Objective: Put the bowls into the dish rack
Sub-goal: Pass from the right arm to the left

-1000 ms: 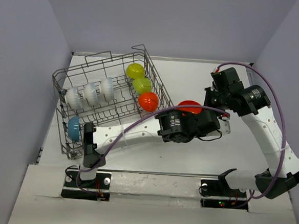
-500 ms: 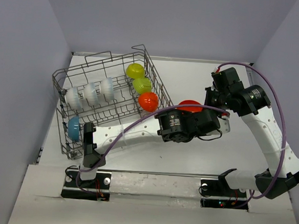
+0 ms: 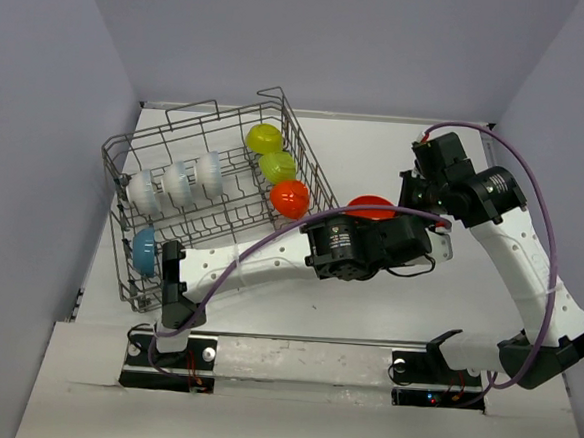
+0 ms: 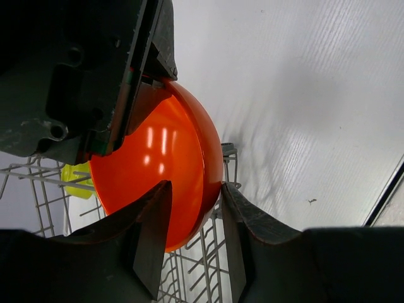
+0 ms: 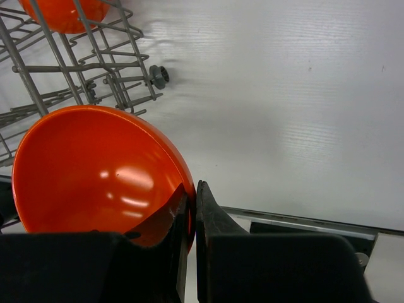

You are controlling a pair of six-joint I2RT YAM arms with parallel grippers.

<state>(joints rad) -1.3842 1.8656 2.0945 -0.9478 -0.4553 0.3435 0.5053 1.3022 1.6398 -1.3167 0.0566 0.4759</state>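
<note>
Orange bowl [image 5: 95, 170] over tabletop [image 5: 284, 95] beside dish rack [image 5: 76, 67], right claw [image 5: 191, 189] pinching its rim, left claw [image 4: 196, 187] spread, one finger either side of the rim.

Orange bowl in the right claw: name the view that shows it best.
Right wrist: the orange bowl shows its interior and rim clearly, with the right claw pinching the rim. Left wrist shows mostly its inside, straddled by the left claw. Top external shows only a red sliver.
</note>
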